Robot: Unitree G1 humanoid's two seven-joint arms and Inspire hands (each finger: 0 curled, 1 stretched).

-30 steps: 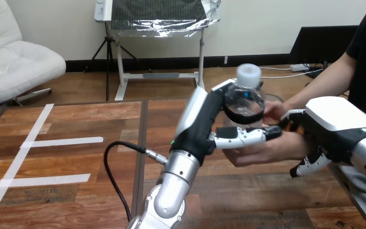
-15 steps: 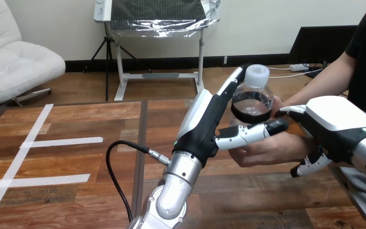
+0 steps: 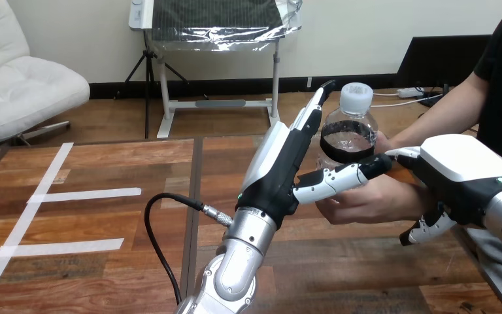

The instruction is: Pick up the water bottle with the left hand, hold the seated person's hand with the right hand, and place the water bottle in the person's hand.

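The clear water bottle (image 3: 348, 139) with a white cap stands upright over the table's right part. My left hand (image 3: 280, 171) is open and has let go of it: the thumb crosses its front low down, and the fingers rise straight to its left. The person's hand (image 3: 366, 197) lies palm up just under the bottle, its fingers curling up at the bottle's right side. The bottle is in the person's hand. My right hand (image 3: 461, 167) lies over the person's wrist, with a tip on top of it and curled fingers (image 3: 425, 229) showing below it.
The wooden table (image 3: 104, 229) carries white tape strips (image 3: 85, 193) at its left. A black cable (image 3: 170, 209) loops from my left forearm above the table's middle. The person's forearm comes in from the upper right.
My left hand has opened and let go of the bottle, leaving it in the person's hand. Its fingers left of the bottle have straightened upward. My right hand has barely moved.
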